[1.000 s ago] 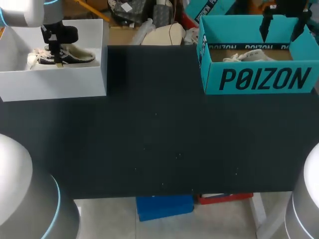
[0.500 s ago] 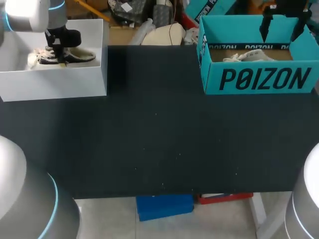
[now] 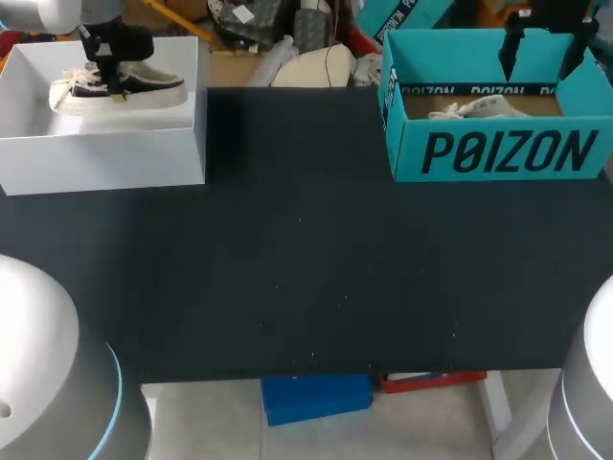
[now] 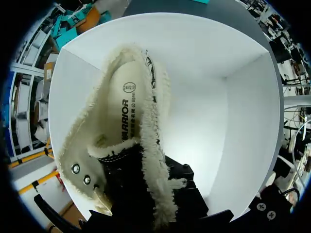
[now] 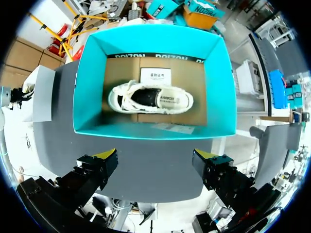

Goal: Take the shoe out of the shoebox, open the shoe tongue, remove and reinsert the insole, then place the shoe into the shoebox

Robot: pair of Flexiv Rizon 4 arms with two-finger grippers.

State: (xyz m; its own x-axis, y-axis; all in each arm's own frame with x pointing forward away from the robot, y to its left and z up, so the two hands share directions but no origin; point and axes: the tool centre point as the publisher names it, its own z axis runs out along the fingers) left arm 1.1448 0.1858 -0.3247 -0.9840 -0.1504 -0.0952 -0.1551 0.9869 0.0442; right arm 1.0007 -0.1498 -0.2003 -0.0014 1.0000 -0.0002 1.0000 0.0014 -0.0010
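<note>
- The shoe [image 3: 123,88] sits at about rim height over the white shoebox [image 3: 105,158]. The left gripper [image 3: 115,81] is clamped on its side wall near the collar, a hold that looks meant for carrying it out onto the table [image 3: 306,268].
- The left wrist view shows a dark upper, fleecy cream lining around a pale insole [image 4: 124,104], and metal eyelets.
- The right gripper [image 5: 155,160] hovers over the teal shoebox [image 5: 87,97] and its white shoe [image 5: 150,99], fingers spread wide and empty, probably waiting.
</note>
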